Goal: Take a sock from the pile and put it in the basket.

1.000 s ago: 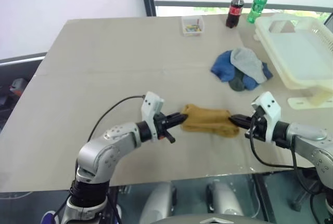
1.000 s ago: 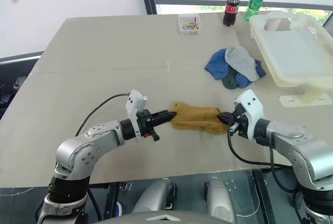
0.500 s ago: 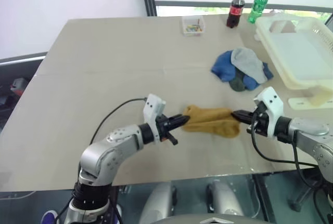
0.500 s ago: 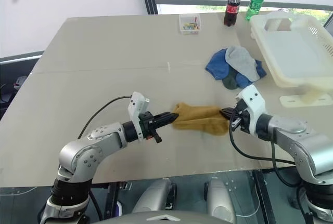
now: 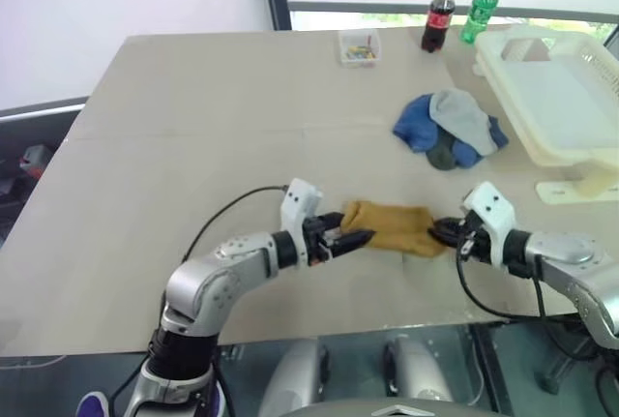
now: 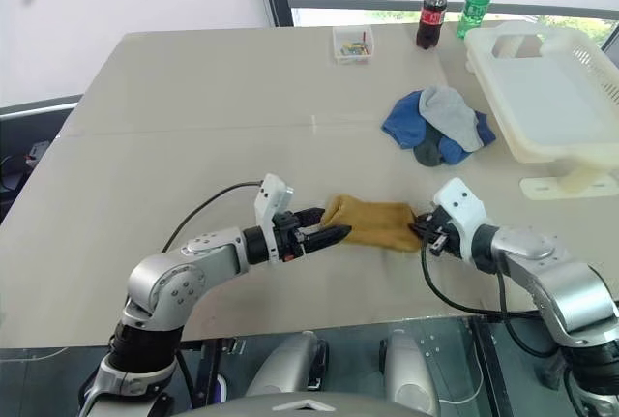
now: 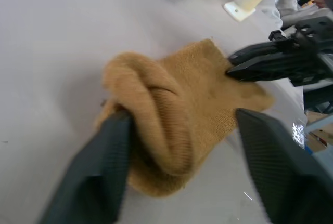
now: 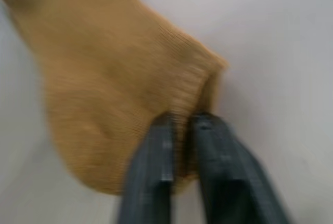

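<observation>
A mustard sock lies flat on the table, well short of the pile and the basket; the left gripper stands wide, its fingers either side of the bunched end; the right gripper is narrow, pinching the sock's other edge; two bottles stand at the far edge.

One mustard sock lies between two grippers. One pile holds perhaps four socks, one basket beyond it; two bottles, one small clear box.
</observation>
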Available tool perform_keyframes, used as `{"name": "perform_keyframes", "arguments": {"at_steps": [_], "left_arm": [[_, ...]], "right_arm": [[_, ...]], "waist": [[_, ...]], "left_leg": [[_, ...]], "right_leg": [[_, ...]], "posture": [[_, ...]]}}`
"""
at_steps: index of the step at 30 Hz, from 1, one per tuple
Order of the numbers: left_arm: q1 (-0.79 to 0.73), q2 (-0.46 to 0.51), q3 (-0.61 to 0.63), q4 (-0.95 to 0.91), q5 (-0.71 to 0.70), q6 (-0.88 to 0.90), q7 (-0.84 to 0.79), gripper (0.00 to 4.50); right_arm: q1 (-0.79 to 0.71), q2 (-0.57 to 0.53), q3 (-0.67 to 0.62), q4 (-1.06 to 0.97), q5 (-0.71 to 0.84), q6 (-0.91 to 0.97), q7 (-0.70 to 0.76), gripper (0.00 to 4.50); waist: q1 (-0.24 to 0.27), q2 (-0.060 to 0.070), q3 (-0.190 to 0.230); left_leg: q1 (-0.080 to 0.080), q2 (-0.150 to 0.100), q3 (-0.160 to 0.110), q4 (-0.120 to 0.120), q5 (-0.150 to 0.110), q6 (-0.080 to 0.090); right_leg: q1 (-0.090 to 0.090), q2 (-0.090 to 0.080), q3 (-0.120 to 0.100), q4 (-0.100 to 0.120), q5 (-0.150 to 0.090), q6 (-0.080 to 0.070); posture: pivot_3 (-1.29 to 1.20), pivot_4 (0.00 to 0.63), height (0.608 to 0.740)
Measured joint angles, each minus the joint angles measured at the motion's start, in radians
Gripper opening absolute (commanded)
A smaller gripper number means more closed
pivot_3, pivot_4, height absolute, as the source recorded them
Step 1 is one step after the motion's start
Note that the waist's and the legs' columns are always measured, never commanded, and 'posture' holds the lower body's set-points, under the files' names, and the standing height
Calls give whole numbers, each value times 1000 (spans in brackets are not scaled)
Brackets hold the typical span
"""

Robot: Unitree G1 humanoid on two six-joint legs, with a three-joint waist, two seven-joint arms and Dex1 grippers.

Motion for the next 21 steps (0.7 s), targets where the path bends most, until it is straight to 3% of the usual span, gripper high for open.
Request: {"name": "perform_keyframes", "arguments": {"at_steps": [1,11,14,18,21], "left_arm": [[0,4,3,0,-10,1,-7,4500],[-23,152,164,66,-107,8,-147,4500],[-51,153,156,110,-107,9,-170,4500],[-80,134,140,154,-107,10,-181,4500],[-81,147,99,174,-106,31,-210,4500]], "right_arm": [[6,0,-6,-2,-3,-13,2,2825],[12,-5,-126,-119,96,-12,46,2825],[-32,45,-72,-110,85,-7,19,1955],[-44,98,63,-44,4,-67,12,60],[-45,91,149,43,-93,-160,25,60]], "waist": [[0,0,0],[-1,0,0],[-1,0,0],[-1,0,0],[-2,0,0]], "left_leg": [[0,0,0,0,0,0],[1,1,0,0,0,0],[0,1,0,0,0,0],[0,1,0,0,0,0],[0,1,0,0,0,0]], "right_leg": [[0,0,0,0,0,0],[0,1,-1,0,0,0],[0,1,0,0,0,0],[0,1,0,-1,0,0],[0,1,0,-1,0,0]], "posture": [[0,150,740],[0,150,740],[0,150,740],[0,150,740],[0,150,740]]}}
